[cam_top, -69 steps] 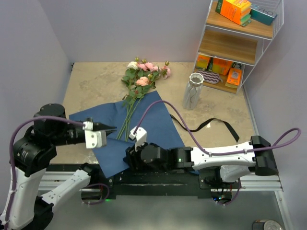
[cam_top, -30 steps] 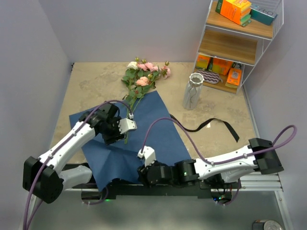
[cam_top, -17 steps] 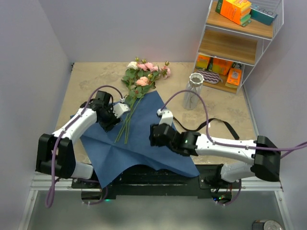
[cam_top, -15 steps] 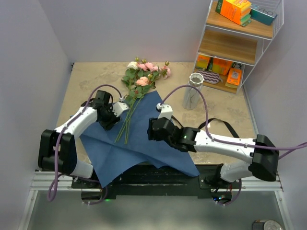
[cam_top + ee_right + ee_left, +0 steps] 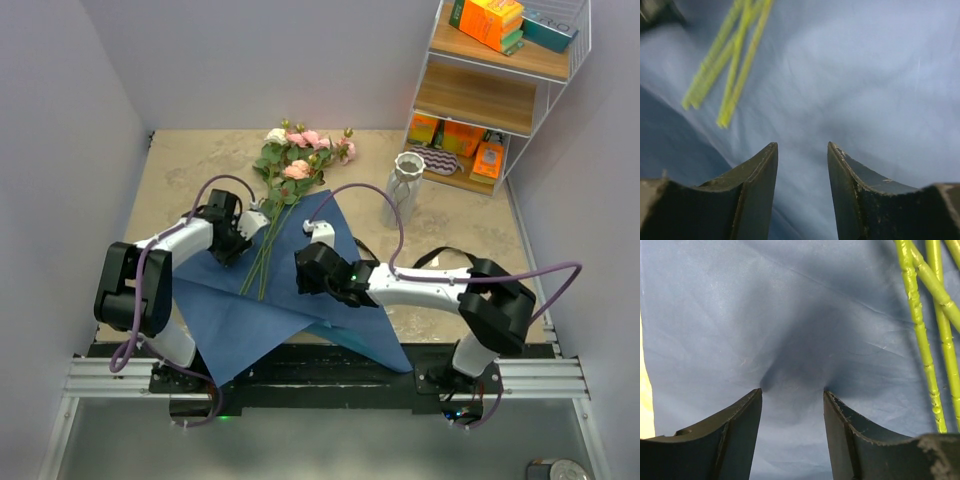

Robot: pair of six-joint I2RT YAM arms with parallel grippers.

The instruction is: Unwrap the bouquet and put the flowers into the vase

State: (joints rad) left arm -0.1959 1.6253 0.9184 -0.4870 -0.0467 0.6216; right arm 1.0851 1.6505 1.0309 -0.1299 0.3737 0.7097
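I see left gripper [image 5: 792,395] fingers parted, moderate gap, tips pressed onto matte blue paper [image 5: 740,315]. Sheet puckers into soft creased dimple between tips, nothing clamped. Thin knobbly green stems [image 5: 920,340] lie just right of fingers. Right gripper [image 5: 802,147] fingers likewise parted, holding nothing, over smooth paper. Blurred cut stem ends ahead-left of tips. Ribbed, twisted whitish vase [image 5: 402,190] upright, well beyond right fingers, off paper.

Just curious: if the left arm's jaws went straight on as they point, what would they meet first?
The flat blue wrapping paper, seemingly right at their tips; the thin green flower stems lie off to the side.
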